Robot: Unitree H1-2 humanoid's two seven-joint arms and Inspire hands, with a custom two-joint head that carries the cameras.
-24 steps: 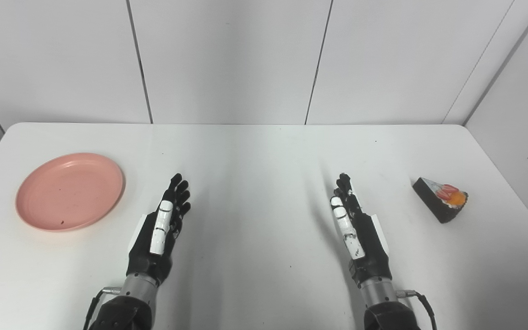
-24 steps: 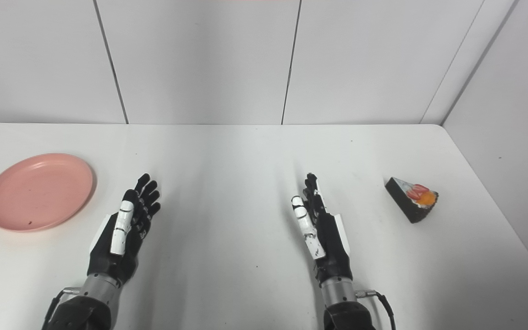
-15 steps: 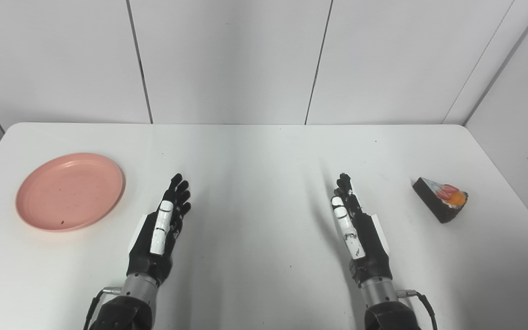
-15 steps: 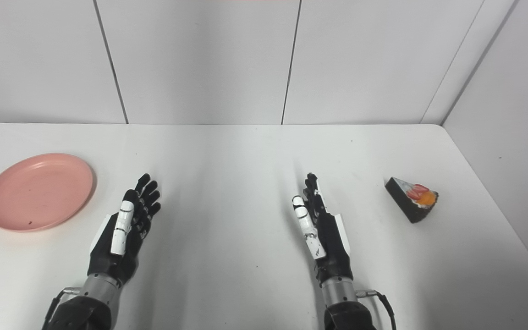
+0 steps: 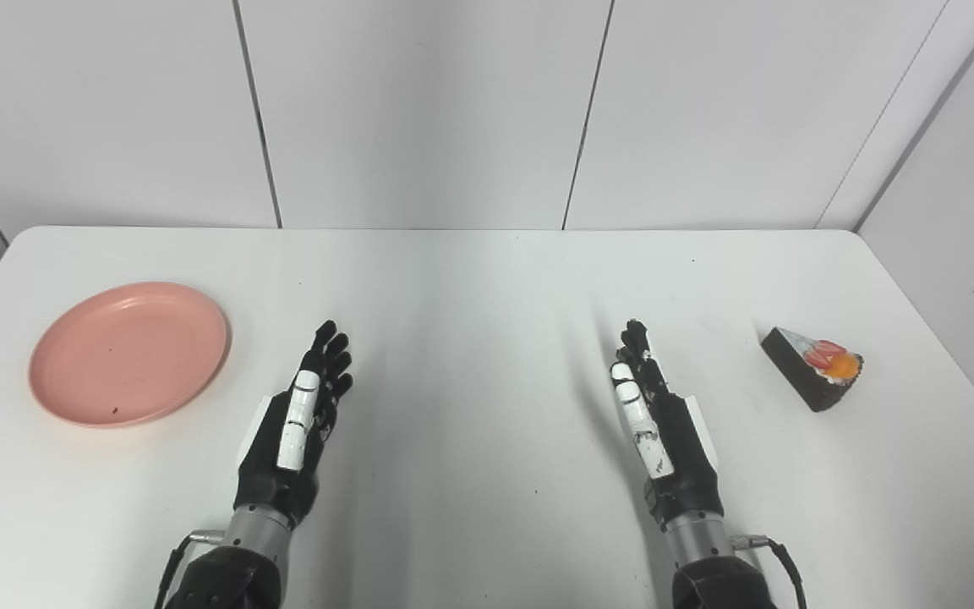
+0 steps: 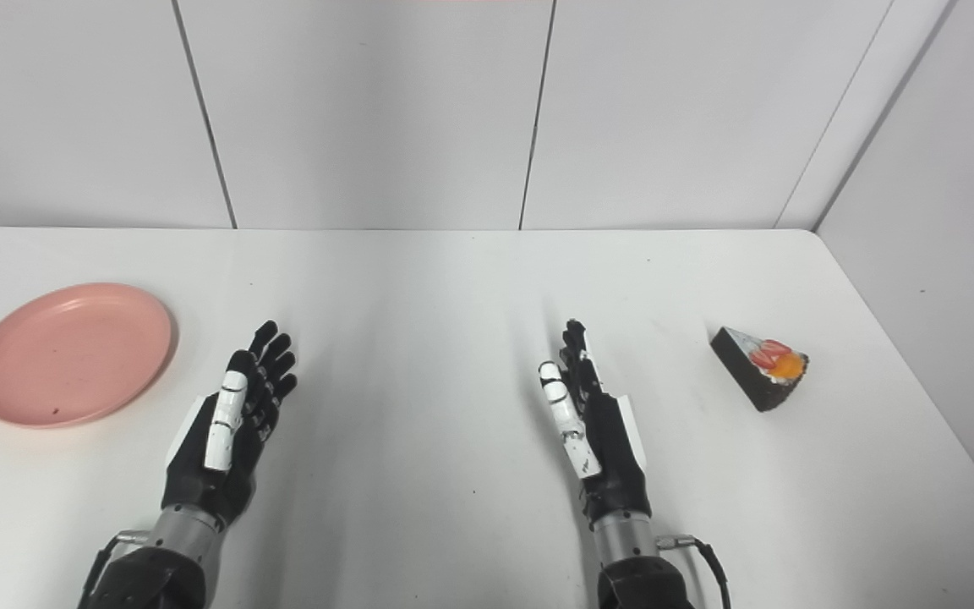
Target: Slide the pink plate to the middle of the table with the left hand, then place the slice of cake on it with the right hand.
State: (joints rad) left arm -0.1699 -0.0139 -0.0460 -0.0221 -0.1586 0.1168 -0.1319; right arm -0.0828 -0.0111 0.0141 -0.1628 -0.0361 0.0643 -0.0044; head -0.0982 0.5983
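Evidently nothing begun: plate point(image 5: 128, 353) sits at the bench's point(image 5: 470, 279) left side, cake point(image 5: 814, 367) at its right, both untouched. Left hand point(image 5: 294, 425) and right hand point(image 5: 660, 427) lie empty, fingers straight, mid-bench, seemingly parked ready, each nearest its own target.

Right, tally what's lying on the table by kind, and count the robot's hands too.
Pink plate: 1
Slice of cake: 1
Robot hands, left hand and right hand, both open and holding nothing: 2
Total: 4
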